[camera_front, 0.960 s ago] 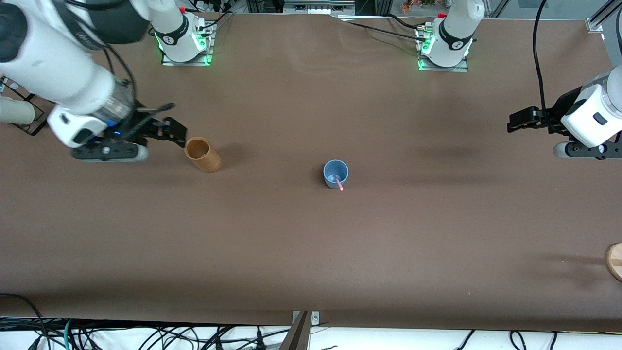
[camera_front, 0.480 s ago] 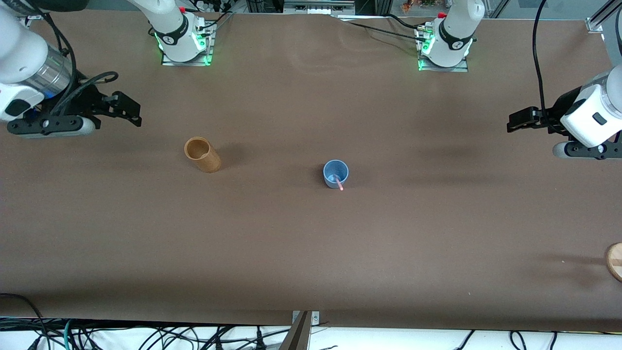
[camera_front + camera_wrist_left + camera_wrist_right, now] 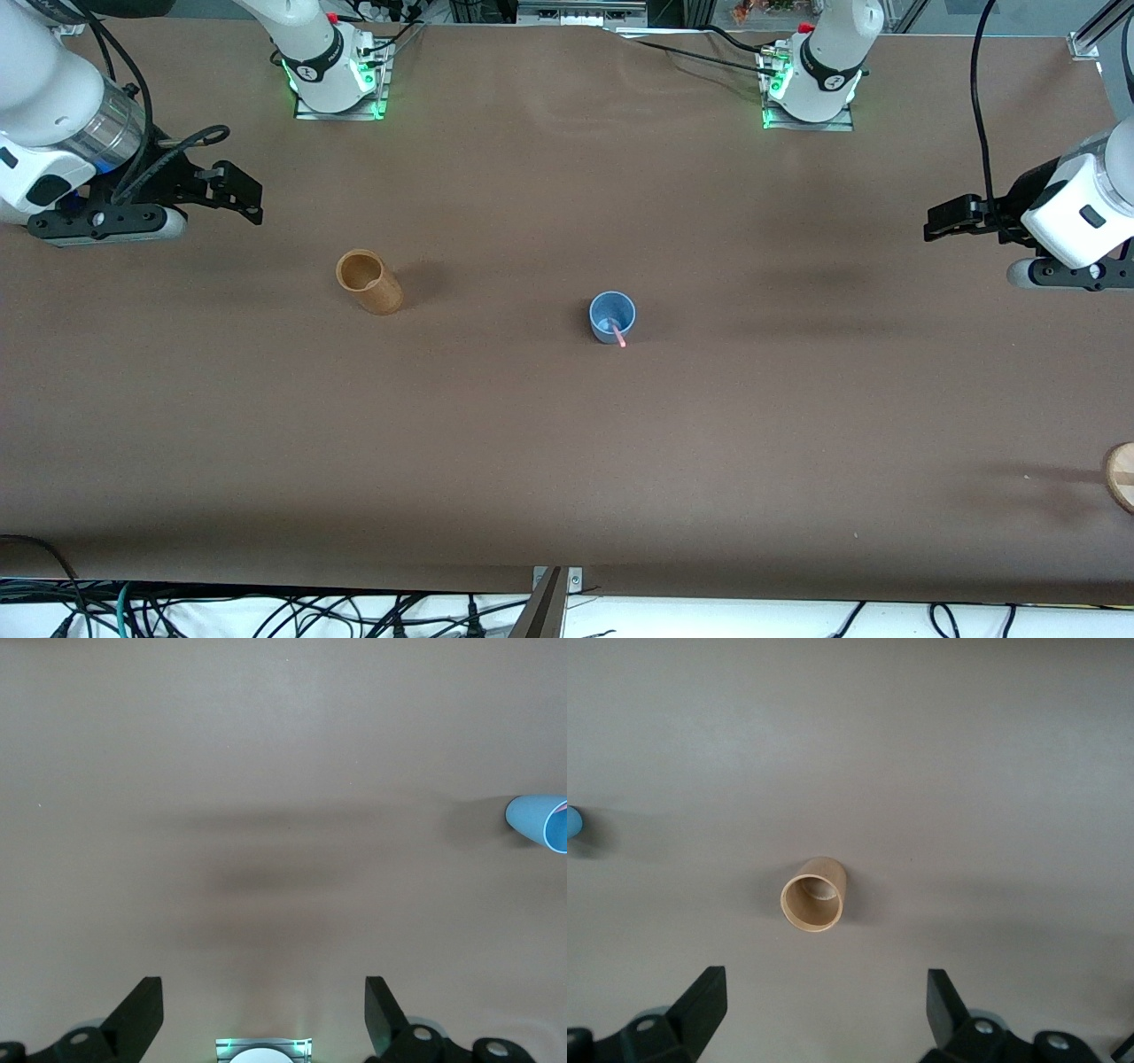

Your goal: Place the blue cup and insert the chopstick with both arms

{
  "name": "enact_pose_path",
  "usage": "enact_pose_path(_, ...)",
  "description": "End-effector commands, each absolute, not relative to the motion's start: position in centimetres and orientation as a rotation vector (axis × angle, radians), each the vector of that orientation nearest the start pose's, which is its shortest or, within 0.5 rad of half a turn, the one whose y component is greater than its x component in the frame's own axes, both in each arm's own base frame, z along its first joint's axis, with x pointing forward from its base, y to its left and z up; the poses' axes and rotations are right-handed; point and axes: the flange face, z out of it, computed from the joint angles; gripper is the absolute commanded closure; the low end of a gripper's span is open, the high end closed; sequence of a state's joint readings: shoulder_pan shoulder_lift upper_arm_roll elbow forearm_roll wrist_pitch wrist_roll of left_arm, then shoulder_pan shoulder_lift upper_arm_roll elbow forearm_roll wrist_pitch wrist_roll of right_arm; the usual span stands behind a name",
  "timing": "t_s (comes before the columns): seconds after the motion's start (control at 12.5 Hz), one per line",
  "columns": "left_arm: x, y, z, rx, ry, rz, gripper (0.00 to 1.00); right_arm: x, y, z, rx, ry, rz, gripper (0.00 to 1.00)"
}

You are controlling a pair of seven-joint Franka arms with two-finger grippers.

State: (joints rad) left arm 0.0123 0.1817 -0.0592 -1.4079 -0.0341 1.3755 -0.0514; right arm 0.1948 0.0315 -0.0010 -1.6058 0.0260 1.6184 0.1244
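The blue cup (image 3: 612, 315) stands upright on the brown table near its middle. The pinkish-orange chopstick (image 3: 617, 333) stands in it and leans over the rim toward the front camera. The cup's edge also shows in the left wrist view (image 3: 540, 821) and the right wrist view (image 3: 572, 823). My right gripper (image 3: 237, 193) is open and empty in the air at the right arm's end of the table. My left gripper (image 3: 946, 217) is open and empty in the air at the left arm's end.
A tan wooden cylinder holder (image 3: 369, 281) stands upright between the right gripper and the blue cup; it also shows in the right wrist view (image 3: 814, 895). A round wooden thing (image 3: 1122, 475) sits at the table's edge at the left arm's end.
My right gripper has drawn back from beside the tan cylinder toward the right arm's end of the table and risen. The left arm, cup and chopstick have not moved.
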Motion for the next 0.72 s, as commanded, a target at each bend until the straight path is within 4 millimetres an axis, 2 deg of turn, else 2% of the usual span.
enact_pose_path(0.0, 58.6, -2.9, 58.2, -3.148, 0.032, 0.323, 0.0, 55.3, 10.8, 60.0, -3.115, -0.105, 0.018, 0.0)
enact_pose_path(0.32, 58.6, -3.0, 58.2, -3.148, 0.034, 0.323, 0.0, 55.4, 10.5, 60.1, -3.124, -0.083, 0.009, 0.0)
enact_pose_path(0.48, 58.6, -2.9, 58.2, -3.148, 0.034, 0.326, 0.0, 55.6, 9.1, 60.2, -3.117, -0.039, 0.005, 0.0)
enact_pose_path(0.64, 58.6, -3.0, 58.2, -3.147, 0.037, 0.326, 0.0, 55.8, 9.2, 61.1, -3.125, -0.052, -0.023, 0.0)
